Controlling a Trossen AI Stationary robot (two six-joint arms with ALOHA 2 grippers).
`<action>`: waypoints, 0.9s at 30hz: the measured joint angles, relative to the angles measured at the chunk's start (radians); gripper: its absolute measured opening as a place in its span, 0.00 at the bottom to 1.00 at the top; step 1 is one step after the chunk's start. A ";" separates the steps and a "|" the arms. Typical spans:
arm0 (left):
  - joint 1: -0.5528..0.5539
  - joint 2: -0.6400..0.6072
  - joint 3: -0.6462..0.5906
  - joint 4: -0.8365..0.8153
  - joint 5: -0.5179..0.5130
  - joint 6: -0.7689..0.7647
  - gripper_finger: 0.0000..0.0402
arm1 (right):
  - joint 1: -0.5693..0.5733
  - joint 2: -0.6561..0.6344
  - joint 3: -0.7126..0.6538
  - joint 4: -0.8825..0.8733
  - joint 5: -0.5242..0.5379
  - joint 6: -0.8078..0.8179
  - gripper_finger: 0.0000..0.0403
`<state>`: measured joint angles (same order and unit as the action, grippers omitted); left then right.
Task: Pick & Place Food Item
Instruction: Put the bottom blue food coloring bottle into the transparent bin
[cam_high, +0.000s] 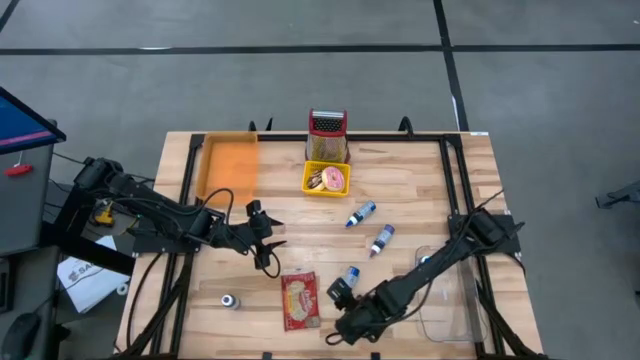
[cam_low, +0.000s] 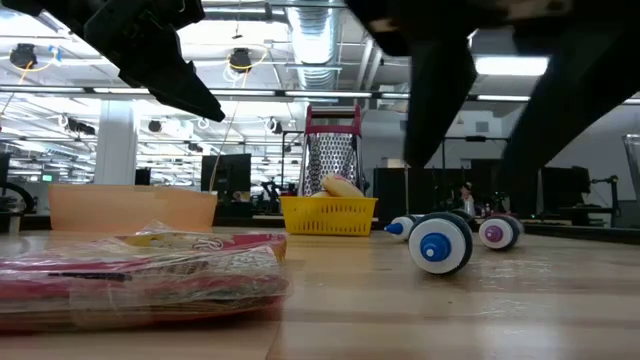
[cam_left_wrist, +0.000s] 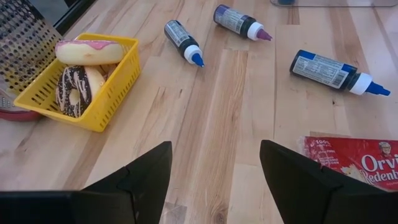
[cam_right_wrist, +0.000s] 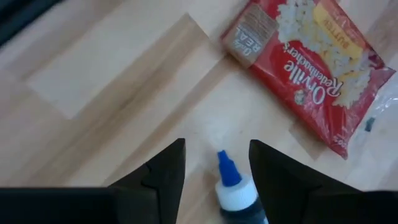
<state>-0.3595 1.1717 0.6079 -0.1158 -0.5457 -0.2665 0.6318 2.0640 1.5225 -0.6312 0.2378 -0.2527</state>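
Right hand (cam_right_wrist: 216, 163): low over the near part of the wooden bench (cam_high: 420, 200), fingers (cam_right_wrist: 165, 171) apart and pointing steeply down, a blue-capped bottle (cam_right_wrist: 235, 185) lying between their tips; whether they touch it cannot be told.
Popcorn bag (cam_high: 299, 299): red packet lying flat on the bench near its front edge, just beside the right hand; in the low view it fills the near left foreground.
Small round object (cam_high: 229, 300): on the bench near the front, left of the popcorn bag and apart from it; too small to name.
Clear tray (cam_high: 465, 318): at the near right corner of the bench, partly under the right arm.
Left hand (cam_high: 268, 240): held above the bench at left of centre, fingers (cam_left_wrist: 140, 180) spread wide and holding nothing, aimed toward the bottles and basket.
Two more bottles (cam_high: 382, 240): lying on their sides mid-bench, a purple-tipped one and, beyond it, a blue-tipped one (cam_high: 361, 214), each apart from the other.
Yellow basket (cam_high: 326, 180): farther back at centre, holding two doughnuts (cam_left_wrist: 88, 52), a pink-iced one on top of a chocolate-striped one.
Grater (cam_high: 328, 136): upright with a red handle, just behind the basket.
Orange tray (cam_high: 230, 165): at the far left corner of the bench.
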 joint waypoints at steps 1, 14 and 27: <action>0.000 0.000 0.000 0.000 0.000 0.000 0.60 | -0.006 0.006 0.003 0.000 -0.002 -0.010 0.42; 0.000 0.000 0.000 -0.004 0.000 0.000 0.60 | -0.052 0.034 0.009 0.030 -0.090 -0.037 0.41; 0.000 0.000 0.000 -0.006 0.000 -0.001 0.60 | -0.065 0.082 0.007 0.009 -0.106 -0.097 0.41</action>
<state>-0.3598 1.1717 0.6079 -0.1223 -0.5457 -0.2672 0.5664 2.1461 1.5295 -0.6224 0.1317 -0.3495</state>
